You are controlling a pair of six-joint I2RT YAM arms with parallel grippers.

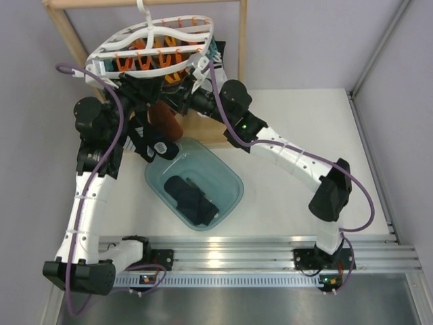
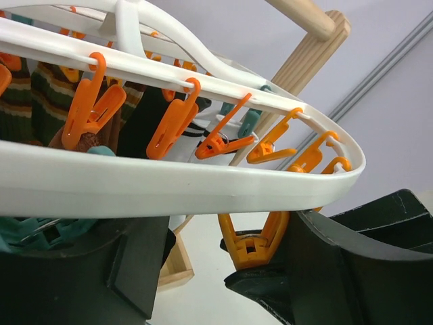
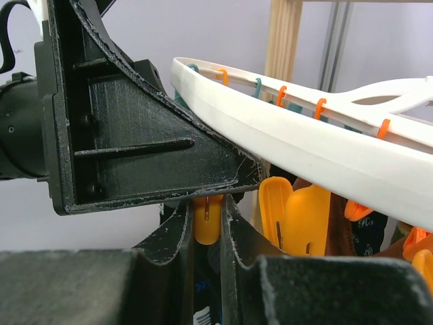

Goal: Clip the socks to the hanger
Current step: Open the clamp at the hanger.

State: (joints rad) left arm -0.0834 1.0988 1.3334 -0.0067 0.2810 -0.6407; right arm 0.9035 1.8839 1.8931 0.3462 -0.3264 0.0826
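Several dark socks (image 1: 193,200) lie in the teal bin (image 1: 230,177) at the middle of the tabletop (image 1: 318,122), toward its near edge. Beyond the bin, over the far-left corner, both arms reach up beneath the hanger (image 1: 111,47). The right gripper (image 3: 206,233) is pinched almost closed on an orange clip. A dark sock's labelled end hangs down by the bin's far rim, and the clip's tip (image 3: 206,218) pokes into the gripper's narrow slot from above. The left gripper (image 2: 226,267) stands wide, straddling an orange clip (image 2: 252,244) under the hanger's rim. One finger touches the clip and the other shows a gap, so it grips nothing yet.

The step looks like readying the clip for a sock's edge. To do it well, the left fingers should close squarely on the clip's two handles so its mouth gapes. The right then lets go of the clip and lifts a sock's cuff deep into that mouth, the left eases off first, and the right lets go last. The hanger dangles from a hook, so any push should be gentle or it may swing away.

Brown socks (image 1: 166,122) hang just beside, neighbouring clips (image 2: 172,128) crowd the rim, and striped socks (image 2: 27,101) fill the clips farther along. The two grippers nearly touch — little room to turn. The wooden rack (image 1: 67,34) stands right behind, at the far edge.
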